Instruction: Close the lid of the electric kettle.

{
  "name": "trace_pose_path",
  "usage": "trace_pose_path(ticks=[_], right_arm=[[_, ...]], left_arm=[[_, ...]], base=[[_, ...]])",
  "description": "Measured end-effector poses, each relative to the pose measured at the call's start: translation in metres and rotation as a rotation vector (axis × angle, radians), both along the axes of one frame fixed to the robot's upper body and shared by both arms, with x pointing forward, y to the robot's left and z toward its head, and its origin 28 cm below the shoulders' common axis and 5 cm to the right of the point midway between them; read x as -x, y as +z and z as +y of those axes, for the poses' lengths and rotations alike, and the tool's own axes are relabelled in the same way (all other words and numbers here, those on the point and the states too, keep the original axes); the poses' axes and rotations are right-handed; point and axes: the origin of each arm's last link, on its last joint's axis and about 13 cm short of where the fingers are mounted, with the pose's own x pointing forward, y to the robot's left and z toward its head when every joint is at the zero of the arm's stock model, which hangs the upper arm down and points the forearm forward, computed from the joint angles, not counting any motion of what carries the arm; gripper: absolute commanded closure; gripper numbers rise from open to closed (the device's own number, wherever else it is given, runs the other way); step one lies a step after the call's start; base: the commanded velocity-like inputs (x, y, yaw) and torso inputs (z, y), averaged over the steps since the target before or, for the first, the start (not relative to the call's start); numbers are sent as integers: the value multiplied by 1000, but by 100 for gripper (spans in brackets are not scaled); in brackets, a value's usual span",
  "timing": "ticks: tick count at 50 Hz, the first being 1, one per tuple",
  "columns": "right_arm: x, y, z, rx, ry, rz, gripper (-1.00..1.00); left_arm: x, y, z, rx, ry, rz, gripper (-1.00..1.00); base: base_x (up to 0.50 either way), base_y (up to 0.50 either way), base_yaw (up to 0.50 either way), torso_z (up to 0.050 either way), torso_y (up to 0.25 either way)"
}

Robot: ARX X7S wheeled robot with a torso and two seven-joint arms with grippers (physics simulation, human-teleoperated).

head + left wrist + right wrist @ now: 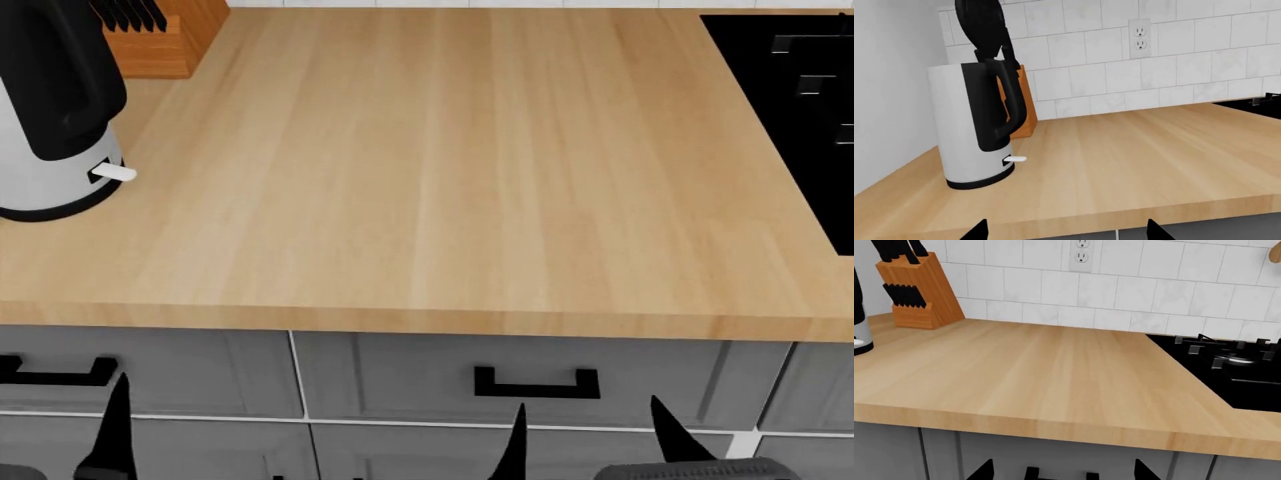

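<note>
The electric kettle (954, 125) stands at the counter's left end, light grey with a black handle and a white lever (1015, 159) at its base. Its black lid (981, 25) stands upright above the handle, swung open. My left gripper (1066, 232) is open and empty, low in front of the counter edge and well short of the kettle. The head view shows the kettle (34, 170) at the far left, with its top cut off. My right gripper (1064, 471) is open and empty before the grey drawers, seen too in the head view (594, 440).
A wooden knife block (1024, 105) stands just behind the kettle by the tiled wall, and shows in the right wrist view (917, 290) too. A black stove (801, 100) fills the counter's right end. A wall outlet (1139, 37) sits above. Grey drawers (534, 380) lie below the counter edge.
</note>
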Motion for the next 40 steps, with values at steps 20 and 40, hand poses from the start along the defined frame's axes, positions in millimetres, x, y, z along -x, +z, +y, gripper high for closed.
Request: trace_pose_path(ticks=[20,40], right_arm=[[11,45,-8,72,27,-65,-100],[22,87,-12,127,38,-147,-100]], left_arm=[[14,51,14,-51,12,-101,-100],[27,92,16,-86,-39,-198,-100]], base=[[0,0,0,0,0],[0,0,0,0,0]])
